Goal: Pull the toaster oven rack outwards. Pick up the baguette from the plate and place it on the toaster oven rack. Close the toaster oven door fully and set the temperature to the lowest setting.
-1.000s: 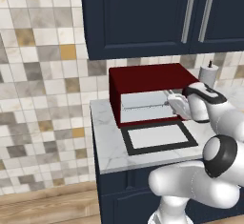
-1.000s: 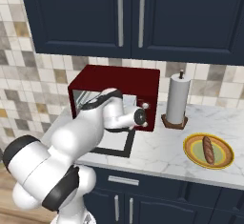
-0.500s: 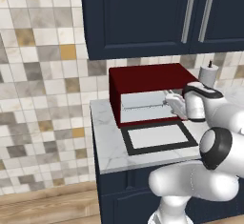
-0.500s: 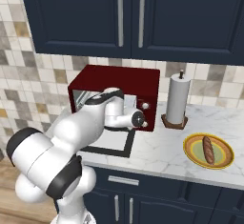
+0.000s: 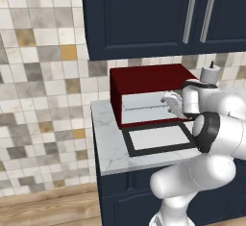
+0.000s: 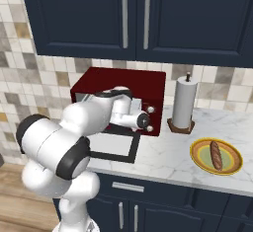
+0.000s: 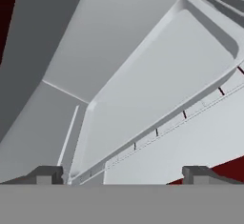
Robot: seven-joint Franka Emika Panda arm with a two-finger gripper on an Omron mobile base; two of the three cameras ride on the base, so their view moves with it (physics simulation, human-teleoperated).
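Observation:
The dark red toaster oven (image 5: 146, 78) stands on the counter with its black-framed door (image 5: 161, 139) folded down flat in front. Inside the cavity lies the pale grey rack (image 5: 144, 109), seen close up in the hand view as a flat tray (image 7: 157, 85) with a thin front rail. My gripper (image 5: 170, 102) is at the right side of the oven mouth, open, its fingertips (image 7: 47, 174) straddling the rack's front edge with nothing between them. The baguette (image 6: 216, 155) lies on the yellow-orange plate (image 6: 200, 152), to the right of the oven.
A paper towel roll (image 6: 183, 101) stands between the oven and the plate. Two white knobs (image 6: 150, 110) sit on the oven's right panel. Dark blue cabinets (image 6: 133, 19) hang above. The counter ends just left of the oven (image 5: 98, 138).
The hand has edged slightly left, deeper toward the oven mouth, and the elbow has shifted. The jaws stay open; rack, door and baguette have not moved.

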